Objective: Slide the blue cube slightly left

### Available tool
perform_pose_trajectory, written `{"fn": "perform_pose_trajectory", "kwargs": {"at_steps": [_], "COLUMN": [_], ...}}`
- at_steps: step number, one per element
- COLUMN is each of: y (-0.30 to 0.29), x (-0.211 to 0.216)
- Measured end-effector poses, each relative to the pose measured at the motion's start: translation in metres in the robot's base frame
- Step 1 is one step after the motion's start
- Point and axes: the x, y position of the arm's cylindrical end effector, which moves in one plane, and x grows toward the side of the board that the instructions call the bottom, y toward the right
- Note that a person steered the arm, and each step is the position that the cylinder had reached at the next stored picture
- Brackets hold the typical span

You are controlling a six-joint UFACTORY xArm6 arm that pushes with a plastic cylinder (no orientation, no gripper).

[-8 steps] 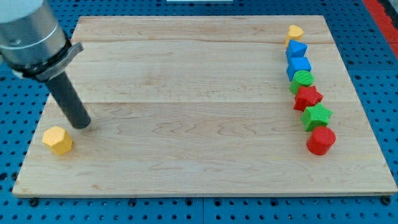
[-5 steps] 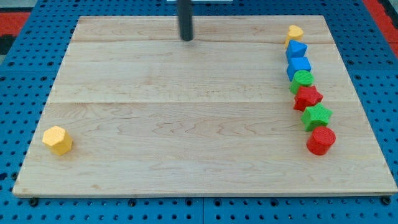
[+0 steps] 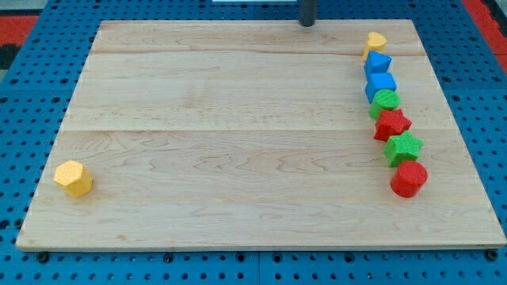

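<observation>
The blue cube (image 3: 381, 84) sits in a column of blocks at the view's right, touching a blue block (image 3: 377, 63) above it and a green round block (image 3: 386, 100) below it. My tip (image 3: 306, 23) is at the view's top edge of the wooden board (image 3: 238, 134), well to the left of and above the blue cube, apart from all blocks. Only the rod's lower end shows.
A yellow block (image 3: 375, 40) heads the column. Below the green round block lie a red star (image 3: 391, 123), a green star (image 3: 403, 146) and a red cylinder (image 3: 409, 178). A yellow hexagonal block (image 3: 73, 178) sits alone at the view's bottom left.
My tip has moved from beside the yellow hexagonal block at the left, up and across to the top edge, right of centre. No block has moved.
</observation>
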Motion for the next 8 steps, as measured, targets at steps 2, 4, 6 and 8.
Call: {"fn": "perform_pose_trajectory", "kwargs": {"at_steps": [2, 4, 6, 8], "y": [0.050, 0.092, 0.123, 0.144], "x": [-0.001, 0.000, -0.001, -0.001]}}
